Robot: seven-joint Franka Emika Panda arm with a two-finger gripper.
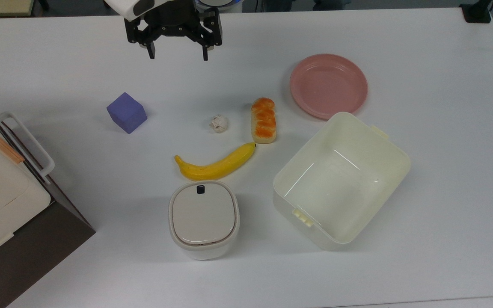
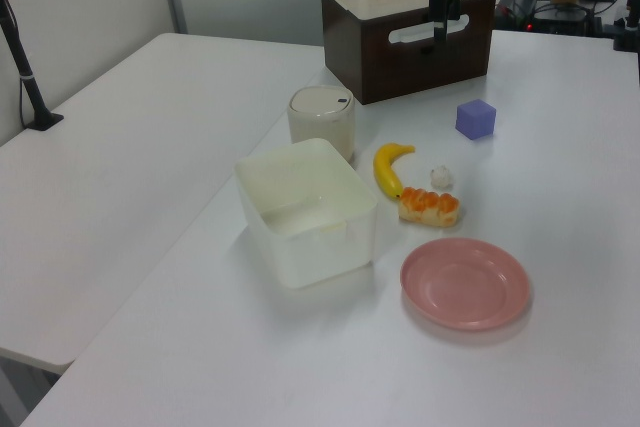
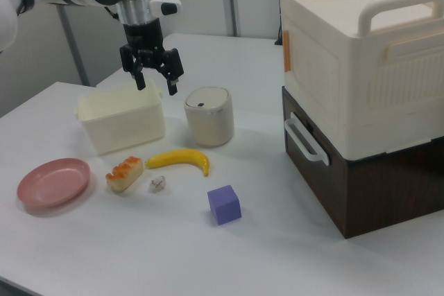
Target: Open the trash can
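The small white rounded-square plastic trash can (image 1: 204,220) with its flat beige-grey lid stood upright on the white table (image 1: 422,256), and everything else is placed here relative to it. In the top view, the yellow banana (image 1: 215,164) lay just above it, close to the rim but not touching; the larger lidless cream rectangular tub (image 1: 341,179) sat to the top view's right of it, with a clear gap between; the white appliance with a handle on a dark brown base (image 1: 11,192) stood well apart on the top view's left. Farther beyond the banana were a crumpled scrap of paper (image 1: 219,123), an orange-glazed bread roll (image 1: 264,119), a purple cube (image 1: 126,113) and a pink round plate (image 1: 328,85).

The black two-finger gripper (image 1: 177,54) hung in the air well away from the can, beyond the banana, with its fingers spread apart and nothing between them.

The lid lay closed and flush. The small dark button (image 1: 200,188) sat at the rim on the side facing the banana, and that was probably the place to act: a downward press with one fingertip, not a grasp. The can looked light, stiff and smooth, so a push off the vertical could have slid or tipped it. The button was a small target, with the banana close by
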